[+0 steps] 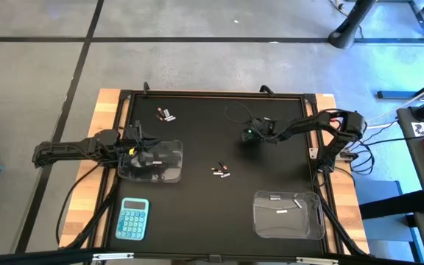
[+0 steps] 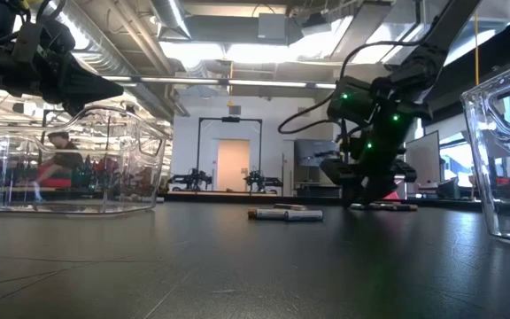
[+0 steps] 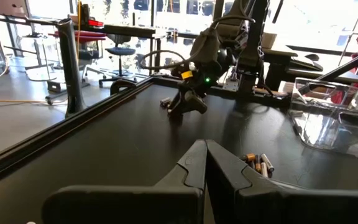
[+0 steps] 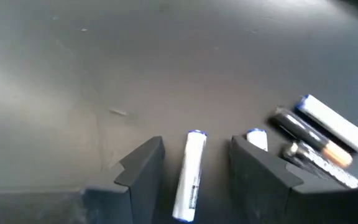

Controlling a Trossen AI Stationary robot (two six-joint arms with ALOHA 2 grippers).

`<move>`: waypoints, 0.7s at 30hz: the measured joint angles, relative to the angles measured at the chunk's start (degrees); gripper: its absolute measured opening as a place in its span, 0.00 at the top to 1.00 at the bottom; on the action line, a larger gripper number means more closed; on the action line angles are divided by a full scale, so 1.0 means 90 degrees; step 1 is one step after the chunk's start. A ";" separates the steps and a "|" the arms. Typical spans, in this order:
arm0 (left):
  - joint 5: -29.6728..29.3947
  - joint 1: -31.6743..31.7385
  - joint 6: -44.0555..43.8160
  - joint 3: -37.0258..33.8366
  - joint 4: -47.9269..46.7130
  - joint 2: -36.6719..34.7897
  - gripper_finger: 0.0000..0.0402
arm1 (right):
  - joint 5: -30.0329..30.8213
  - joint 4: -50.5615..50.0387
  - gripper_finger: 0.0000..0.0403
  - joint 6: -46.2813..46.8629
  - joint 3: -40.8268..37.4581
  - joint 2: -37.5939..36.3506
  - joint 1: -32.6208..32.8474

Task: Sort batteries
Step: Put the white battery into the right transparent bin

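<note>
From above, the right gripper (image 1: 250, 135) is low over the black table (image 1: 271, 169) near its far edge, while the left gripper (image 1: 140, 145), fingers pressed together, sits above the clear plastic tub (image 1: 169, 171), with small silvery and dark batteries (image 1: 221, 171) lying mid-table. In the right wrist view, the right gripper's fingers (image 4: 143, 167) stand apart on either side of a white cylindrical battery (image 4: 190, 175), not clamped, more batteries just beside.

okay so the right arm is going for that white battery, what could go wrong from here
The right tool straddles one silvery-white cylindrical battery, but more white and dark batteries lie just beside one finger. Closing could nudge them or pinch a second one. The battery also lies slightly askew between the fingers, so it might roll or tilt out of the grip.
</note>
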 joint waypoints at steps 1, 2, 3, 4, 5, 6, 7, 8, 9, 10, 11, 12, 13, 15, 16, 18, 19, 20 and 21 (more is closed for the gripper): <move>0.0000 0.0000 -0.0002 0.0000 0.0000 0.0002 1.00 | -0.0060 0.0019 0.52 -0.0153 0.0000 0.0000 -0.0001; 0.0000 0.0000 -0.0001 0.0001 0.0000 0.0000 1.00 | -0.0120 0.0035 0.52 -0.0313 -0.0001 0.0000 0.0000; 0.0000 0.0002 0.0000 0.0000 0.0000 0.0002 1.00 | -0.0176 0.0068 0.52 -0.0469 -0.0019 -0.0001 0.0000; 0.0000 0.0000 0.0000 0.0002 0.0000 0.0000 1.00 | -0.0208 0.0112 0.52 -0.0585 -0.0059 -0.0005 0.0000; 0.0000 0.0000 -0.0002 0.0002 0.0000 0.0000 1.00 | -0.0216 0.0169 0.52 -0.0623 -0.0117 -0.0013 0.0000; 0.0000 0.0001 -0.0001 0.0001 0.0000 0.0000 1.00 | -0.0214 0.0242 0.52 -0.0641 -0.0194 -0.0019 0.0000; 0.0000 0.0000 -0.0001 0.0002 0.0000 0.0001 1.00 | -0.0216 0.0336 0.52 -0.0665 -0.0284 -0.0024 0.0000; 0.0000 0.0000 0.0000 0.0002 0.0000 0.0000 1.00 | -0.0226 0.0517 0.52 -0.0682 -0.0410 -0.0024 0.0000; 0.0000 0.0000 0.0000 0.0000 0.0000 0.0002 1.00 | -0.0263 0.0764 0.52 -0.0684 -0.0544 -0.0028 0.0000; 0.0000 0.0000 0.0000 0.0000 0.0000 0.0000 1.00 | -0.0310 0.1028 0.53 -0.0700 -0.0681 -0.0029 -0.0001; 0.0000 0.0002 0.0000 0.0002 0.0000 0.0000 1.00 | -0.0337 0.1313 0.54 -0.0728 -0.0820 -0.0030 -0.0002; 0.0000 0.0000 -0.0001 0.0001 0.0000 0.0000 1.00 | -0.0339 0.1582 0.56 -0.0750 -0.0944 -0.0032 -0.0001; 0.0000 0.0000 -0.0002 0.0000 0.0000 0.0000 1.00 | -0.0350 0.1818 0.59 -0.0760 -0.1053 -0.0032 0.0000; 0.0000 0.0000 0.0000 0.0000 0.0000 0.0000 1.00 | -0.0399 0.2073 0.66 -0.0763 -0.1209 -0.0032 0.0000; 0.0000 0.0000 0.0000 0.0001 0.0000 0.0001 1.00 | -0.0421 0.2138 0.70 -0.0786 -0.1256 -0.0032 0.0000; 0.0000 0.0000 -0.0002 0.0002 0.0000 0.0000 1.00 | -0.0481 0.2281 0.80 -0.0893 -0.1353 -0.0032 0.0000; 0.0000 0.0000 -0.0001 0.0000 0.0000 0.0000 1.00 | -0.0535 0.2341 0.86 -0.0953 -0.1391 -0.0032 0.0001; 0.0000 0.0000 -0.0002 0.0000 0.0000 0.0002 1.00 | -0.0585 0.2378 0.91 -0.1010 -0.1414 -0.0033 0.0000; 0.0000 0.0000 -0.0002 0.0002 0.0000 0.0002 1.00 | -0.0645 0.2387 0.94 -0.1048 -0.1421 -0.0036 -0.0001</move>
